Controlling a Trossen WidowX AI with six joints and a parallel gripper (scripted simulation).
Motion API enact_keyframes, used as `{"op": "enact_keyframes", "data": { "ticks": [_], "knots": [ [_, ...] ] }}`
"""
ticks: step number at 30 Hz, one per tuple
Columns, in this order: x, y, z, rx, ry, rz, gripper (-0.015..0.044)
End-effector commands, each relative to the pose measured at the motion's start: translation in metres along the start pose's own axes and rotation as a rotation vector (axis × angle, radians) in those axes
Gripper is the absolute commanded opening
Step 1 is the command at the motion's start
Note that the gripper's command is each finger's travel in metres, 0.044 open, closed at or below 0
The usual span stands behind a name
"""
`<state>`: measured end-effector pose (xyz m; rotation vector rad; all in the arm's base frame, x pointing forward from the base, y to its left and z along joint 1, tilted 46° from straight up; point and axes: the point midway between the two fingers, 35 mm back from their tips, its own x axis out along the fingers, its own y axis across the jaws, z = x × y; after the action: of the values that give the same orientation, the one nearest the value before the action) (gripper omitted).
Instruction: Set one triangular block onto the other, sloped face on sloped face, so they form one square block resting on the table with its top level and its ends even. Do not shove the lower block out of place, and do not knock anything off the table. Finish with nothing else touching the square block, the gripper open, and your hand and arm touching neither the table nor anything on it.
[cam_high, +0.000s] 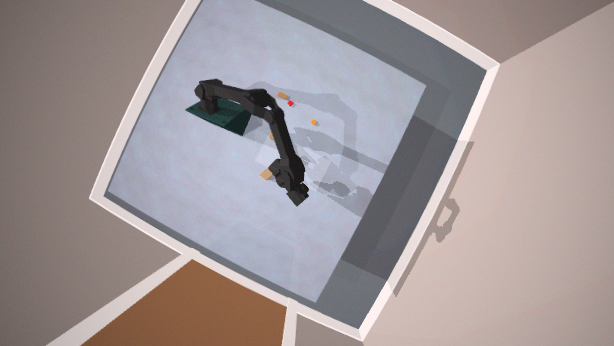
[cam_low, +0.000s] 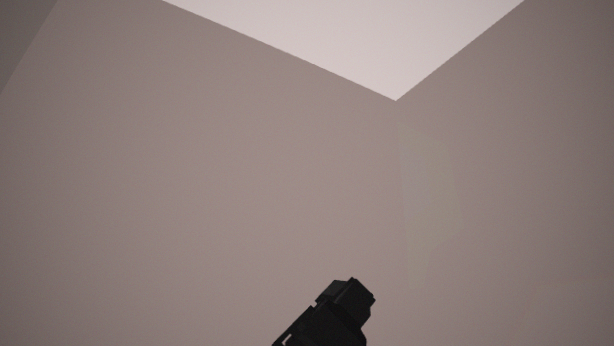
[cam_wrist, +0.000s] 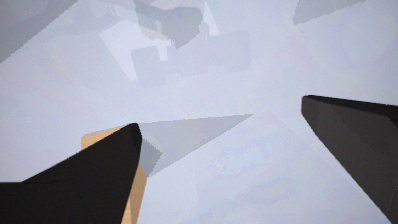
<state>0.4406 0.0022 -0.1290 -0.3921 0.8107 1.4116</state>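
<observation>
In the overhead view a tan block (cam_high: 264, 174) lies on the table, partly covered by my arm. A second tan block (cam_high: 271, 135) peeks out from under the arm's forearm. My gripper (cam_high: 300, 196) (cam_wrist: 219, 117) is open and empty, hanging over the table just right of the first block. In the wrist view that tan block (cam_wrist: 136, 200) shows behind my left finger, outside the gap between the fingers. Their sloped faces are too small to make out. In the exterior view only a dark part of the arm (cam_low: 340, 312) shows against the walls.
A third tan block (cam_high: 283, 95), a small red piece (cam_high: 290, 103) and a small orange piece (cam_high: 314, 122) lie further back near the arm's green base (cam_high: 235, 120). A paler square patch (cam_high: 261, 156) marks the table under the arm. A white rim (cam_high: 145, 95) bounds the table.
</observation>
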Motion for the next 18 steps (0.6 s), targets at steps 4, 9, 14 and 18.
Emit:
{"op": "enact_keyframes", "data": {
  "ticks": [4,9,14,18],
  "knots": [
    [-0.018,0.057,-0.088,-0.032,-0.235,0.081,0.0440],
    [-0.028,0.091,-0.120,-0.056,-0.404,0.055,0.0440],
    [-0.028,0.091,-0.121,-0.056,-0.407,0.054,0.0440],
    [-0.028,0.091,-0.121,-0.056,-0.407,0.054,0.0440]
  ]
}}
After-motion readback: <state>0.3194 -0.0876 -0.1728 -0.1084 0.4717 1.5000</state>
